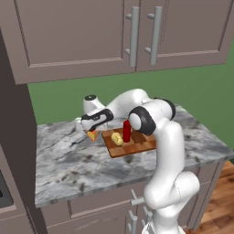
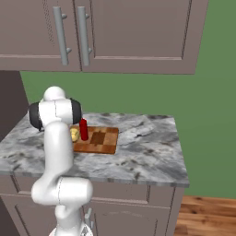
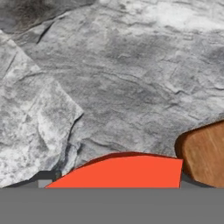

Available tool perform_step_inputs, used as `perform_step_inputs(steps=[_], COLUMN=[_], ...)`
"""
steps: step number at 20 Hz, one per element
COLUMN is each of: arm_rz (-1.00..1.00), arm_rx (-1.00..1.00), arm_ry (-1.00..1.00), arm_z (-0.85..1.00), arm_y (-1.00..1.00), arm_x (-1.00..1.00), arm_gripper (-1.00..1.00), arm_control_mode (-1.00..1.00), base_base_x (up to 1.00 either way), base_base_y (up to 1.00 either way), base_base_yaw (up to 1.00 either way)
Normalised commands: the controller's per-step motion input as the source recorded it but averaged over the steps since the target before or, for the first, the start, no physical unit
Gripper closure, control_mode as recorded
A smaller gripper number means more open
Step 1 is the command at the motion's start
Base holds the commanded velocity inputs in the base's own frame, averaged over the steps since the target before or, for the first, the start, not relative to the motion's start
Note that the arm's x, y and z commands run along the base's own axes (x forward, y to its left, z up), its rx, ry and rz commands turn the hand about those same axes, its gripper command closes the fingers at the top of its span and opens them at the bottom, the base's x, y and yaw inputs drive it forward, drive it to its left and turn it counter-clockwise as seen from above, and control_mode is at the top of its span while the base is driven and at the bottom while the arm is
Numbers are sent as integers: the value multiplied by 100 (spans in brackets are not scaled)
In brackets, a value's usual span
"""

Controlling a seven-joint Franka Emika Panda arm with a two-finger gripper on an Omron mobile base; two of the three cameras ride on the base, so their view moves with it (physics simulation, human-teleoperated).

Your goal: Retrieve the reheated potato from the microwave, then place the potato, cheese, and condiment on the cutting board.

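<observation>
The white arm bends low leftward over the grey marble counter, its claw over the orange cheese wedge; whether it pinches cannot be told. Rightward, the checkered wooden cutting board carries the pale-yellow potato and red condiment bottle.

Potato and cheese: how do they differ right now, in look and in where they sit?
The potato is a pale-yellow rounded lump; the cheese is an orange wedge. The potato lies on the board beside the red bottle; the cheese sits on the counter just off the board's corner, under the claw. Both are small, shorter than the bottle.
</observation>
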Motion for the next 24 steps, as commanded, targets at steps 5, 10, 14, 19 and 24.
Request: perform_step_inputs(steps=[5,10,14,19,24], arm_rz=[0,0,0,0,0], arm_rx=[0,0,3,1,3], arm_ry=[0,0,2,0,0], arm_z=[10,43,46,41,31], arm_y=[0,0,0,-7,-19], arm_x=[-3,-14,-37,-51,-63], arm_gripper=[100,100,100,100,100], arm_control_mode=[-100,-100,-100,-100,-100], base_base_x=[0,0,0,0,0], base_base_y=[0,0,0,0,0], base_base_yaw=[0,0,0,0,0])
